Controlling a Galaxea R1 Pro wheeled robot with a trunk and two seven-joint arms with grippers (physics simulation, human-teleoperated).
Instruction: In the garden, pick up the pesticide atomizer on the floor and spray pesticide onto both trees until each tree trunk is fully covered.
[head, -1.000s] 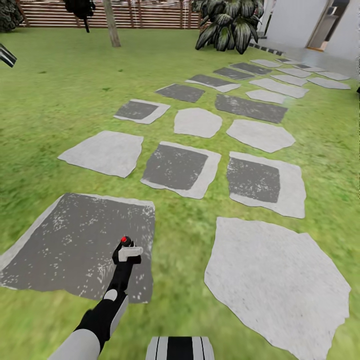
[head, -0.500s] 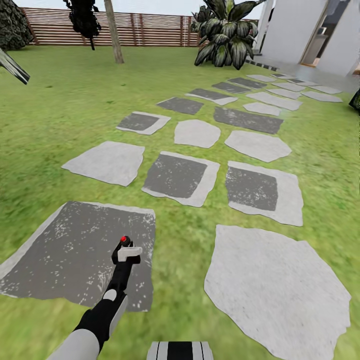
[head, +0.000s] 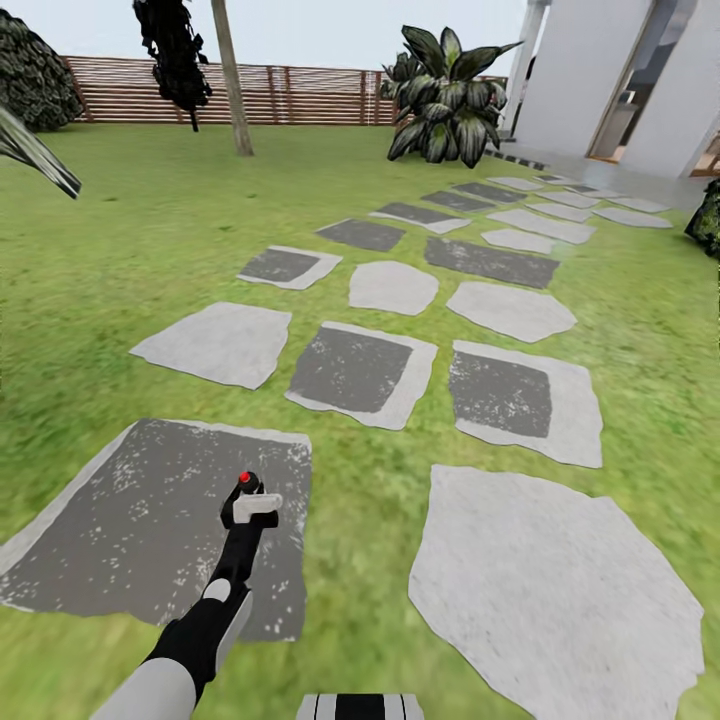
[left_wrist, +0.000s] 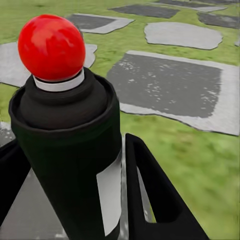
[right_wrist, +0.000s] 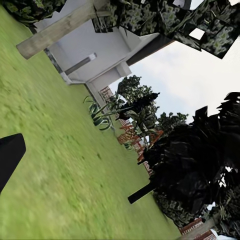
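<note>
- The bottle (left_wrist: 65, 150), red-capped, is clamped upright between the left gripper's (head: 250, 503) fingers (left_wrist: 155, 200).
- It is held over a grey stepping stone (head: 130, 520).
- The right gripper's finger spread cannot be told.

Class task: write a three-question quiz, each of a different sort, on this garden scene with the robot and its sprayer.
1. True or false: the left gripper holds the pesticide atomizer.
2. The atomizer's top knob is: A) red B) blue C) white.
3. Fill in: the tree trunk stands before a wooden ____.

Key: 1 true; 2 A; 3 fence.
</note>
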